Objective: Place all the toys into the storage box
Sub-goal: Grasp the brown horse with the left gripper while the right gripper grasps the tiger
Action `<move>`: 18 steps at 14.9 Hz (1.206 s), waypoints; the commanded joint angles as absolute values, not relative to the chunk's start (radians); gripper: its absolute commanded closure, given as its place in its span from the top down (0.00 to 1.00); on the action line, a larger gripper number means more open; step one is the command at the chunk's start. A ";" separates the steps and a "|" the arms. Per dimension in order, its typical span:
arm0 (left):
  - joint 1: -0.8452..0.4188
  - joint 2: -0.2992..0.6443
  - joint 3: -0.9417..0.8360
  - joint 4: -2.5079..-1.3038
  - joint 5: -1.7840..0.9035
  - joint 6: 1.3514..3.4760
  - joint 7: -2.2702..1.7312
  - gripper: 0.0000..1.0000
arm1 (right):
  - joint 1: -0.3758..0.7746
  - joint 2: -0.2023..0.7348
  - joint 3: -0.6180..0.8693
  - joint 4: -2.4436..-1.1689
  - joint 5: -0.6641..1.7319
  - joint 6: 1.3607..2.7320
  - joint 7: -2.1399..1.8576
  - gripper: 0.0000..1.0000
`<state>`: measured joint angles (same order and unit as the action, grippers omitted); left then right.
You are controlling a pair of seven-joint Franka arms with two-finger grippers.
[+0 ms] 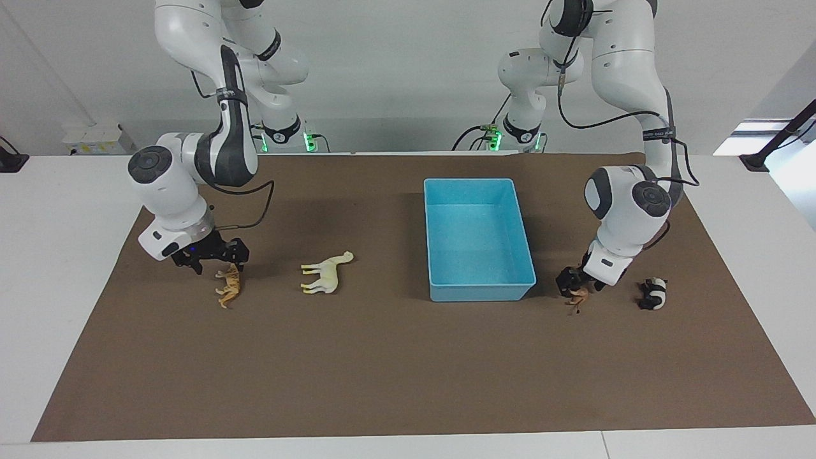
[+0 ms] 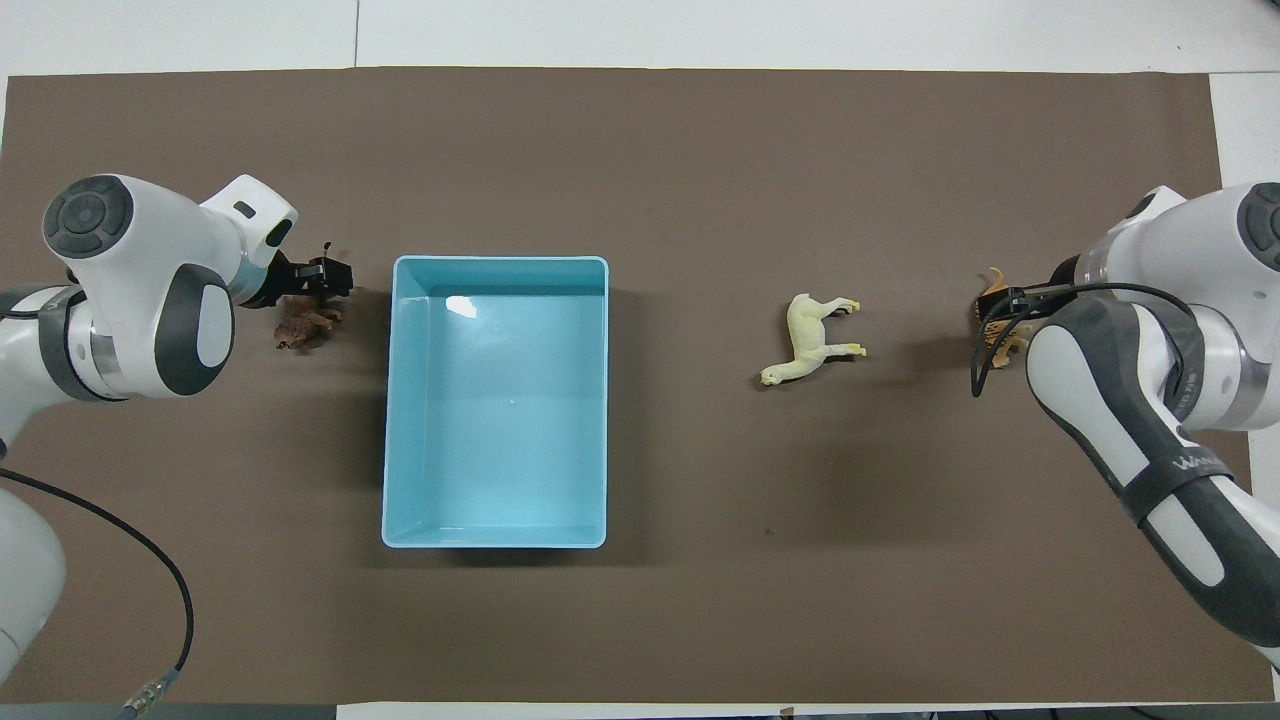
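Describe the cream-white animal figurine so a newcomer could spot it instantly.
Start at the light blue plastic storage box on the brown mat. Toward the right arm's end of the table, the first toy is the cream-white long-necked plastic horse-like figurine, lying on its side. Its neighbour, the orange striped tiger figurine, is smaller and has a gripper over it.

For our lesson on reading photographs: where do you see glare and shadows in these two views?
Overhead view: a small white glare spot on the floor of the light blue plastic storage box, near its wall farthest from the robots; a soft shadow on the brown mat beside the cream-white horse-like figurine. Facing view: a dark shadow along the box's side toward the right arm.
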<state>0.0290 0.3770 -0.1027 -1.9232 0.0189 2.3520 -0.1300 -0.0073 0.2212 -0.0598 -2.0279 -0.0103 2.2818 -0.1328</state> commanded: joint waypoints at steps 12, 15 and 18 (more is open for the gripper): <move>0.008 0.385 -0.097 -1.637 0.029 1.960 -0.218 0.29 | -0.020 0.304 -0.058 -2.059 -0.012 2.381 -0.218 0.99; -0.037 0.368 -0.115 -1.497 0.025 1.768 -0.374 0.29 | -0.020 0.301 -0.060 -2.072 -0.012 2.382 -0.219 0.94; -0.168 0.348 -0.140 -1.489 0.012 1.752 -0.675 0.30 | -0.021 0.301 -0.060 -2.072 -0.012 2.382 -0.229 0.25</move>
